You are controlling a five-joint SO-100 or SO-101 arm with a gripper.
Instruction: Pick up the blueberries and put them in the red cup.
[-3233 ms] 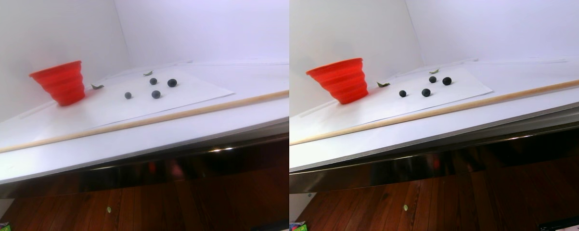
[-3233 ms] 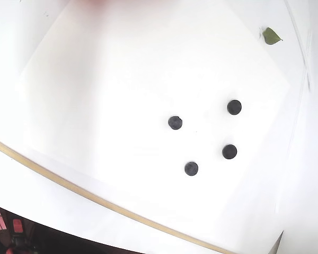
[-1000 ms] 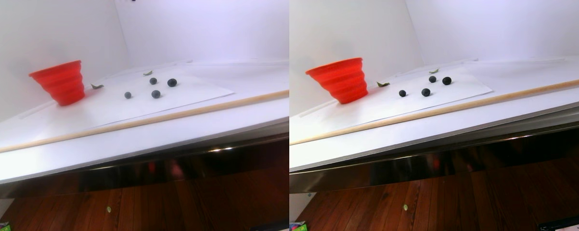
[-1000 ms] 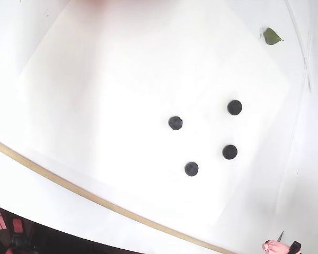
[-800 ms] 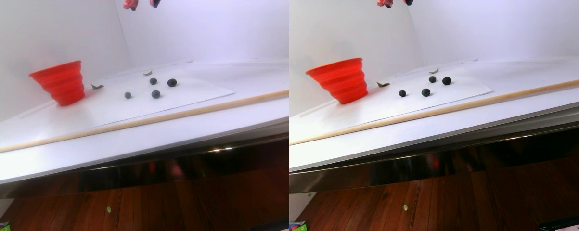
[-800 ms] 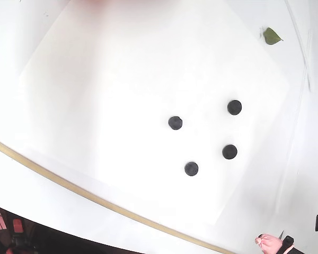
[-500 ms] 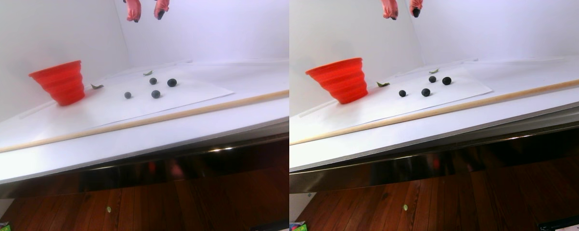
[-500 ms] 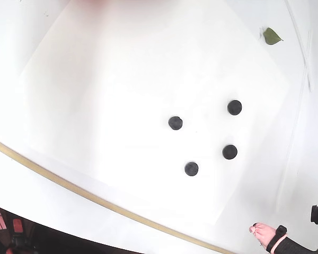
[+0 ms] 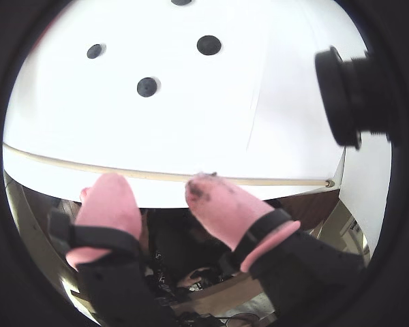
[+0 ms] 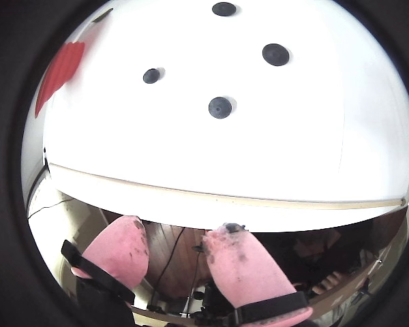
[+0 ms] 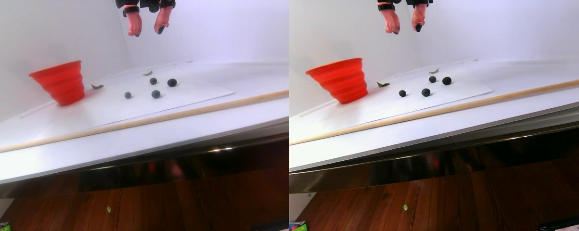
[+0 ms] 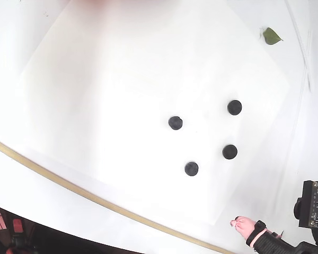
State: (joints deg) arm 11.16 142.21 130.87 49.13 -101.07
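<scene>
Several small dark blueberries (image 12: 175, 123) lie loose on a white sheet (image 12: 95, 79), apart from one another; both wrist views show them too (image 9: 147, 86) (image 10: 220, 107). The red cup (image 11: 63, 83) stands upright left of them in the stereo pair view, and a wrist view catches its edge (image 10: 58, 68). My gripper (image 11: 147, 31), with pink fingertips, hangs open and empty high above the berries. In both wrist views (image 9: 157, 187) (image 10: 180, 231) its tips stand over the table's front edge. One fingertip (image 12: 243, 224) shows at the bottom right of the fixed view.
A small green leaf piece (image 12: 271, 36) lies near the sheet's far corner, another (image 11: 96, 86) beside the cup. A long wooden strip (image 11: 140, 122) runs along the table in front of the sheet. White walls close the back and left. A black camera module (image 12: 314, 197) rides beside the gripper.
The gripper has come down into the top of the stereo pair view and moved leftward into the fixed view's bottom right. Berries and cup have not moved.
</scene>
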